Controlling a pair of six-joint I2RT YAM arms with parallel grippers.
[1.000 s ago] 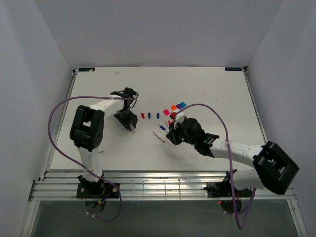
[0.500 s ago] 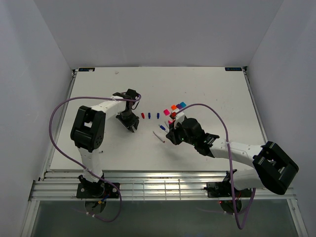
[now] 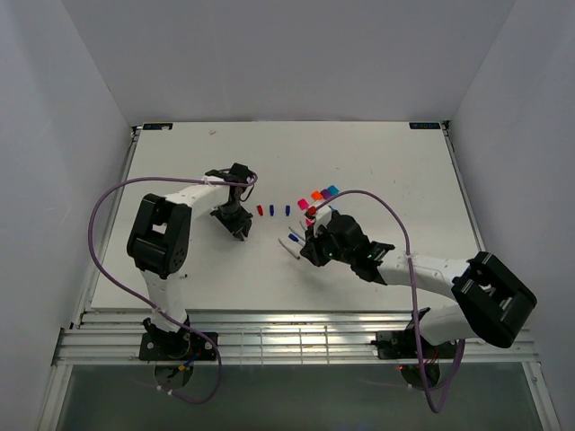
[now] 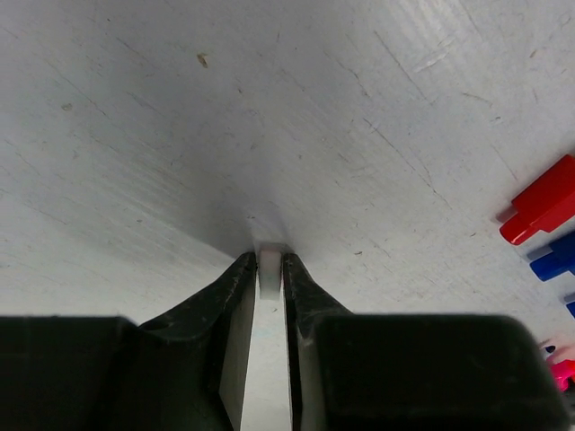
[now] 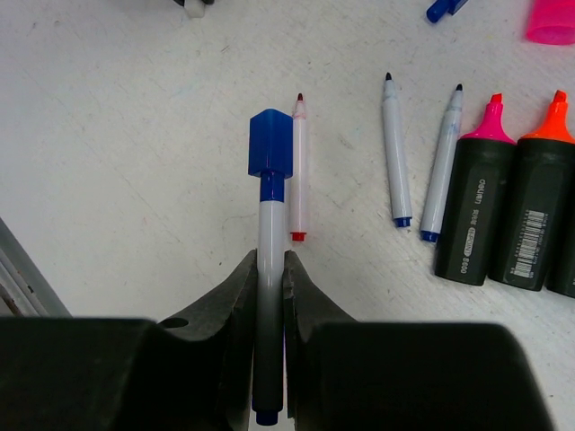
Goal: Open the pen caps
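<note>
My right gripper (image 5: 270, 262) is shut on a thin white pen (image 5: 270, 229) whose blue cap (image 5: 270, 144) sits on its far end, just above the table. In the top view this gripper (image 3: 304, 244) is at the table's middle, near the markers. A loose red cap (image 3: 260, 210) and two blue caps (image 3: 271, 210) lie in a row left of it. My left gripper (image 3: 237, 226) hovers low beside the red cap (image 4: 539, 202). Its jaws (image 4: 269, 262) stand a narrow slit apart, with a small white thing held between the tips.
An uncapped red-tipped pen (image 5: 297, 171) lies right beside the held pen. Two more uncapped white pens (image 5: 393, 153) and pink (image 5: 474, 206) and orange (image 5: 539, 206) highlighters lie to the right. Pink, orange and cyan caps (image 3: 316, 195) are grouped behind them.
My left gripper has stayed about where it was and its jaws have narrowed. The right gripper has shifted slightly left with the pen still in it.
</note>
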